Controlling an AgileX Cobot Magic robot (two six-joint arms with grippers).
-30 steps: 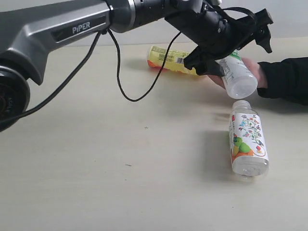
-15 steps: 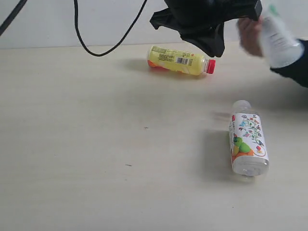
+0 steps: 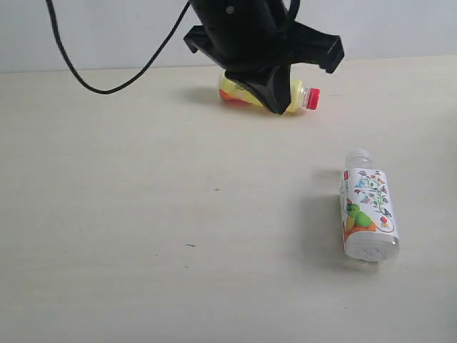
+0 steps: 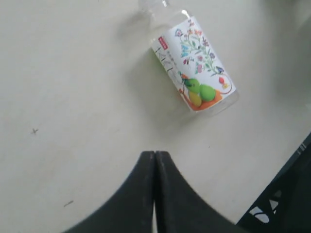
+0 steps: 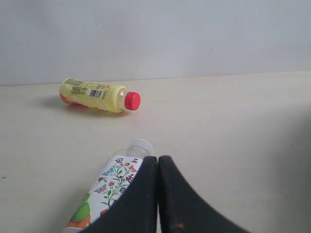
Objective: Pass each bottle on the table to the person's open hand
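Exterior view: the left gripper (image 3: 275,106) hangs over the far side of the table (image 3: 143,236). Its dark body covers the middle of the yellow bottle (image 3: 297,100), which lies on its side with only its two ends and red cap showing. From this angle the jaws cannot be read. A black cable (image 3: 107,91) loops down in front of the pale wall (image 3: 400,28). The fruit-label bottle (image 3: 368,211) lies alone on its side, nearer and to the right, well apart from the yellow one.

Left wrist view: the left gripper (image 4: 154,162) is clenched, fingers pressed together with nothing between them. The fruit-label bottle (image 4: 194,68) lies beyond them, its cap cut off at the edge. A black latticed part (image 4: 284,204) in the corner is hard to make out.

Right wrist view: the right gripper (image 5: 158,165) is also clenched and empty. Its fingers hide part of the fruit-label bottle (image 5: 114,187). The yellow bottle (image 5: 95,95) lies farther off, near the wall.
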